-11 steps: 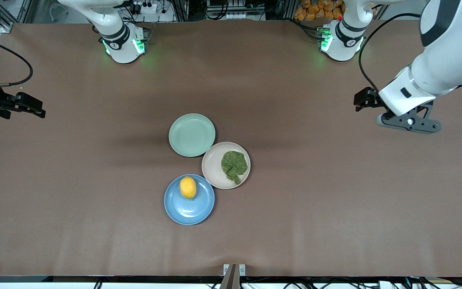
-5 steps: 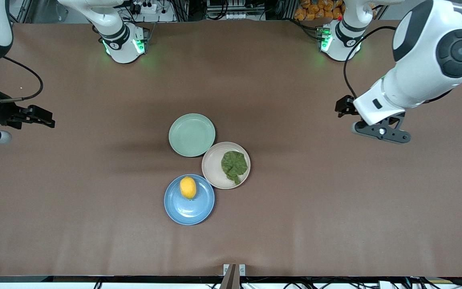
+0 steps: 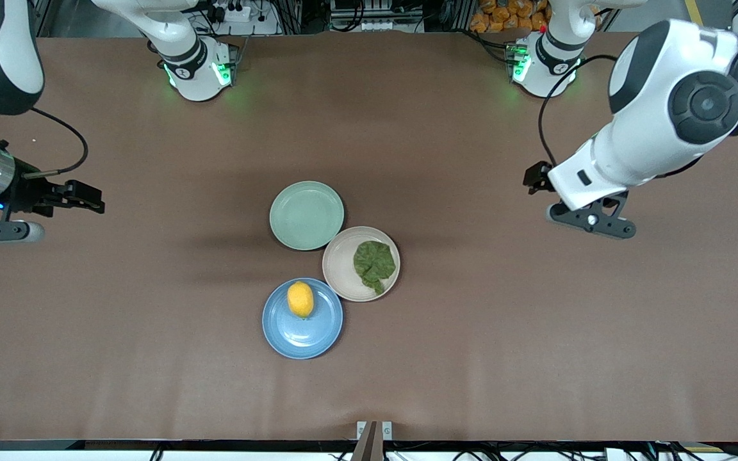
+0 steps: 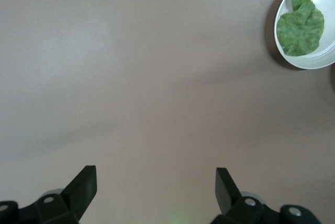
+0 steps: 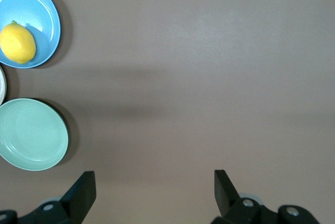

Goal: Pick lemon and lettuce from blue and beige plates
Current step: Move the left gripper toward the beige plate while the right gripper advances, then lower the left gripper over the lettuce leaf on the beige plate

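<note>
Three plates sit bunched at the centre of the front view, rims touching or very nearly so. The blue plate (image 3: 302,318), lowest in the frame, carries the lemon (image 3: 300,299): a smooth, oval, yellow-orange fruit lying near the plate's upper rim. Just up and toward the left arm's end, the beige plate (image 3: 360,263) holds the lettuce (image 3: 374,264), a dark green wrinkled leaf with its pointed stem aimed at the lower edge of the frame. The mint-green plate (image 3: 306,215) sits highest of the three.

Now the pincers. The left gripper (image 4: 156,182) hangs over bare brown table (image 3: 535,333) at middle right of the front view, fingers spread wide, nothing between them; its wrist view catches the lettuce in the upper corner. The right gripper (image 5: 155,182) hangs over the table at the frame's left edge, equally wide, gripping nothing. No readable writing that I can make out; the arm markings are too small.
</note>
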